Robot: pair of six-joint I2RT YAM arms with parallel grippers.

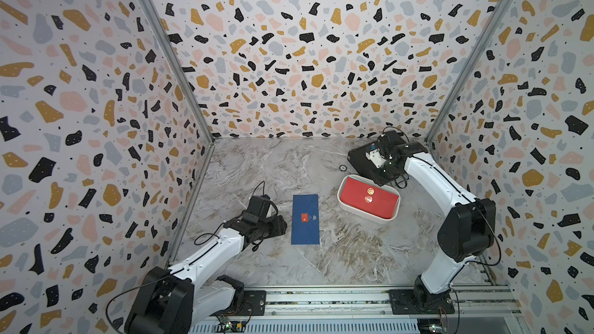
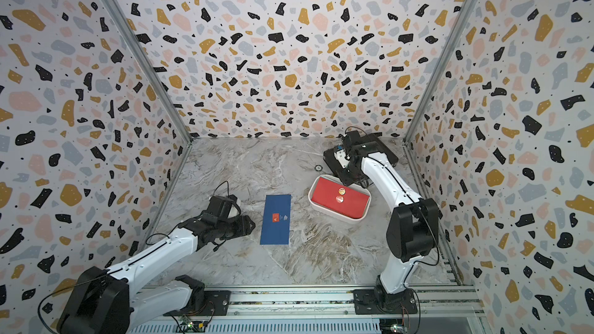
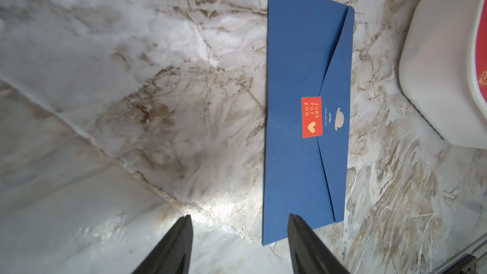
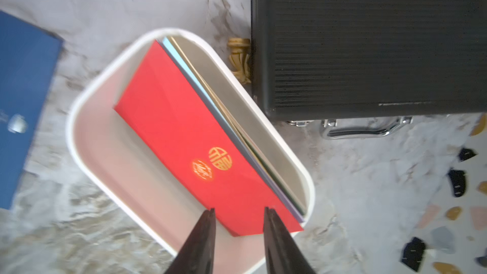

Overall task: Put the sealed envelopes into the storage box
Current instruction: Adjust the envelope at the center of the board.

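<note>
On the marble surface [image 1: 263,168], right of centre, found the box [image 1: 360,214] lying askew, with a red envelope [image 1: 355,195] uppermost on a small stack inside. Saw two round gold seals [image 4: 220,158] on the red face and, along its far side, the pale rims of other envelopes [image 4: 175,57]. Above the far right end of the box, found the right hand [image 4: 239,209] hanging with jaws part open and nothing between them; could not judge any contact with the red envelope below. Left of the box, near it but not touching, found a blue envelope [image 1: 305,220] flat on the surface, flap side up, long edges running near to far, with an orange sticker [image 3: 311,117] over the flap's tip. Just left of that envelope, found the left hand [image 3: 239,216] low over the surface, jaws wide apart, gripping nothing. At the far right, just beyond the box, noted a black ribbed case [image 4: 369,48] with a metal handle [image 4: 363,130]. Noted also a small gold piece [image 4: 239,61] in the gap between box and case, against the case's edge, and a round chip [image 1: 343,167] on the surface just left of the case.
</note>
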